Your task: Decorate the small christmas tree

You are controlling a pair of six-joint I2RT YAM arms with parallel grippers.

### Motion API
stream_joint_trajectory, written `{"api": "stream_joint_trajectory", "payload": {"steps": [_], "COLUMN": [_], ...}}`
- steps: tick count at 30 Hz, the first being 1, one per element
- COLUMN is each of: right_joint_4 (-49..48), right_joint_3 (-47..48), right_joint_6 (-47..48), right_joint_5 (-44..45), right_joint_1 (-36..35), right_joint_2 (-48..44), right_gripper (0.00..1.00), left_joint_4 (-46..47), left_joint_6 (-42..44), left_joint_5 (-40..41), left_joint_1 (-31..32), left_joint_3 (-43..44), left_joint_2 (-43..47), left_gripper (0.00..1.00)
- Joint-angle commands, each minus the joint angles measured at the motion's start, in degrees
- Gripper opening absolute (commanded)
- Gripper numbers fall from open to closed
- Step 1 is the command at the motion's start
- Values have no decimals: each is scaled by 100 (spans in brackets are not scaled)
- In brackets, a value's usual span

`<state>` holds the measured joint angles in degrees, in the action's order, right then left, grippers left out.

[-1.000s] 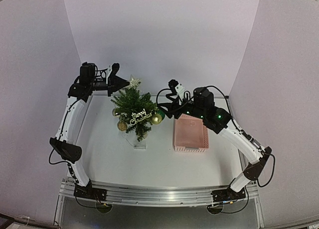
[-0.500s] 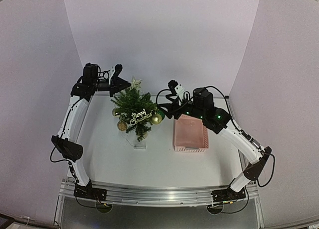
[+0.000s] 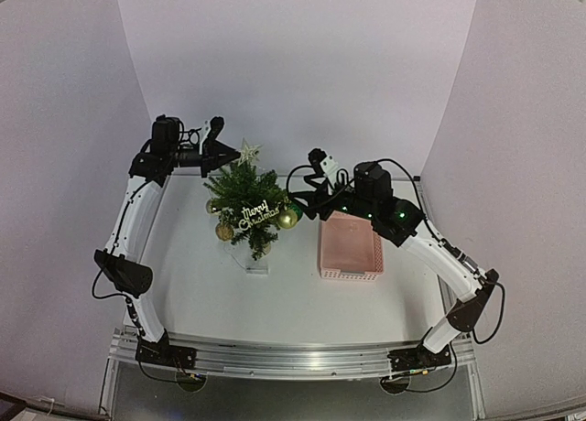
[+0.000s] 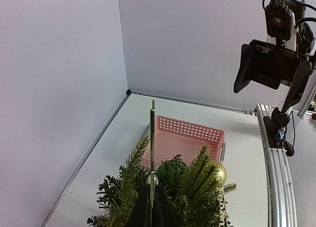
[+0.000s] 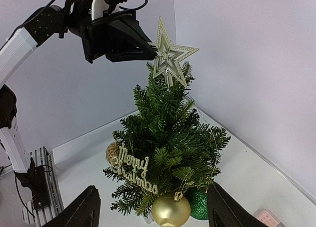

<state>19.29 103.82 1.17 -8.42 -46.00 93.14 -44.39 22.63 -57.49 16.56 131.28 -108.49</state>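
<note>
Though a second has gone by, little has changed: the left arm's wrist has shifted slightly at the upper left of the overhead view, while everything else has stayed put.

Nearest, along the bottom of that view, a metal rail [image 3: 293, 359] carries two arm bases. Beyond it lies the white surface [image 3: 201, 293], with one pink basket [image 3: 351, 275] right of centre. The right arm's wrist covers the basket's far rim.

The small christmas tree [image 3: 245, 188] stands upright left of centre on its pale base [image 3: 258, 268], just beside the basket and apart from it. It carries one "Merry Christmas" sign [image 3: 259, 210], two gold balls that I can count for certain [image 3: 224, 231] [image 3: 287, 219], and one green glitter ball [image 5: 199, 204] low on the basket side. A third goldish spot at the tree's left edge is too small to name.

The right gripper [image 5: 153, 187] hangs close by the tree's right side, jaws wide apart and holding nothing. In its own camera the branches fill the space between its two fingers.

At the treetop sits one gold star [image 5: 170, 56], tilted. The left gripper [image 5: 149, 49] is clamped tight on one of its points. In the left wrist view the star is a thin upright line, crossing the basket behind it.

Farthest back, pale walls [image 3: 302, 64] enclose three sides.
</note>
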Motion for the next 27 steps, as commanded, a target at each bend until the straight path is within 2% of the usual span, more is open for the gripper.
{"api": "stream_joint_trajectory", "payload": {"steps": [1,11,27], "right_joint_4": [-171,-171,-171], "right_joint_3": [15,-2,-19], "right_joint_6": [-73,-261,-261], "right_joint_5": [-99,-110,-141], "right_joint_1": [25,25,25], "right_joint_2": [-218,-226,-212], "right_gripper": [71,71,71], "left_joint_4": [-86,7,-358], "left_joint_6": [17,-106,166], "left_joint_5": [-145,-126,-101], "left_joint_1": [24,36,56], "left_joint_3": [131,395,-58], "left_joint_2": [249,284,328], "left_gripper": [0,0,0]}}
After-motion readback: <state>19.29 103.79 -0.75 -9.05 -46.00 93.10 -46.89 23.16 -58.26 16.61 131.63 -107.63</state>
